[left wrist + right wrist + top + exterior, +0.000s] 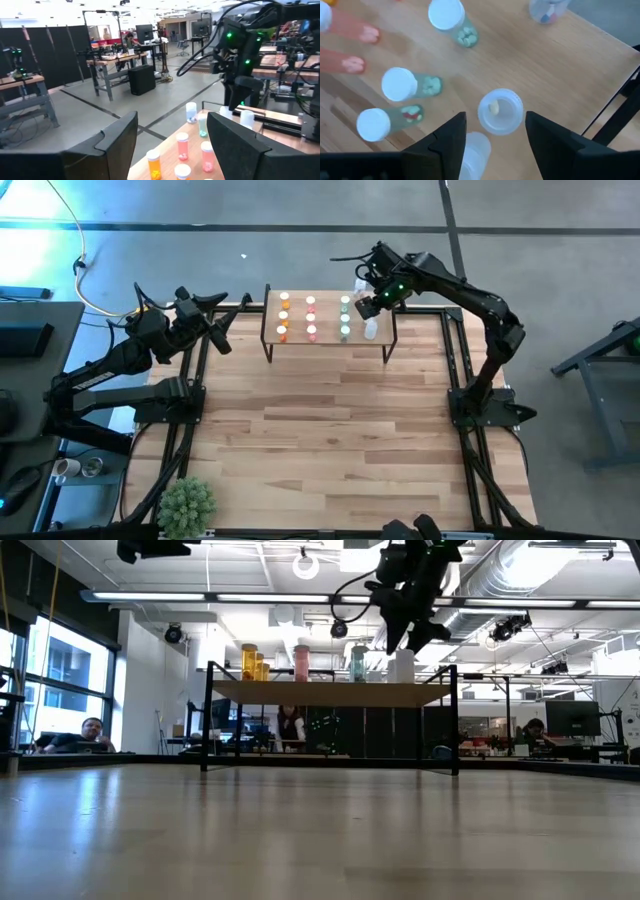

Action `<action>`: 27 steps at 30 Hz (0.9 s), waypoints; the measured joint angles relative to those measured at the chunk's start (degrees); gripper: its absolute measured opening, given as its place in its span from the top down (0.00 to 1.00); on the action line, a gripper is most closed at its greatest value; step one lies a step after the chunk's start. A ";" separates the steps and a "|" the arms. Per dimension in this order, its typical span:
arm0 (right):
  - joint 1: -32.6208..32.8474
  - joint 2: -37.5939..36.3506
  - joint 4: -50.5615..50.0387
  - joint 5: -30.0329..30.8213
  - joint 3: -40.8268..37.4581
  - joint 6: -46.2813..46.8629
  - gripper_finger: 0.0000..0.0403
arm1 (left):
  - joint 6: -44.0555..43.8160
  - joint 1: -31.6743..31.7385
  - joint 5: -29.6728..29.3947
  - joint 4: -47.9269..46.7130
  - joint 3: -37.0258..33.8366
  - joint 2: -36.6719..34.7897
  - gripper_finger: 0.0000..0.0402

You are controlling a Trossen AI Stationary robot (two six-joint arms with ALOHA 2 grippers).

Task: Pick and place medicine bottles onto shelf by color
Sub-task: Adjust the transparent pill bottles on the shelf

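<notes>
The shelf (328,320) stands at the table's far middle on thin black legs. Medicine bottles stand on it in columns: orange (284,316), pink (311,316), green (345,316) and clear (371,329). My right gripper (495,130) hangs open over the clear column at the shelf's right end, slanting down. Its fingers hover above an upright clear bottle (500,111), not yet around it. A second clear bottle (475,150) stands just beside it, and a third (547,7) farther off. My left gripper (225,320) waits open, level, off the shelf's left end.
A green plant (187,505) sits at the table's near left corner. Green bottles (400,84) stand close beside the right gripper's fingers. Bare wooden tabletop (330,420) lies in front of the shelf. People show in the room beyond the table in the low view.
</notes>
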 joint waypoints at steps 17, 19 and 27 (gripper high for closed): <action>-5.08 -0.98 11.89 -1.06 0.02 -0.57 0.52 | 2.03 0.38 -2.93 1.28 0.00 1.13 0.43; -5.95 -0.98 15.11 -1.68 0.02 -0.68 0.52 | 2.07 0.63 -3.31 2.74 0.00 1.50 0.43; -7.56 -0.98 26.44 -2.16 0.02 -9.95 0.52 | 2.47 2.74 -3.34 6.09 0.00 1.61 0.43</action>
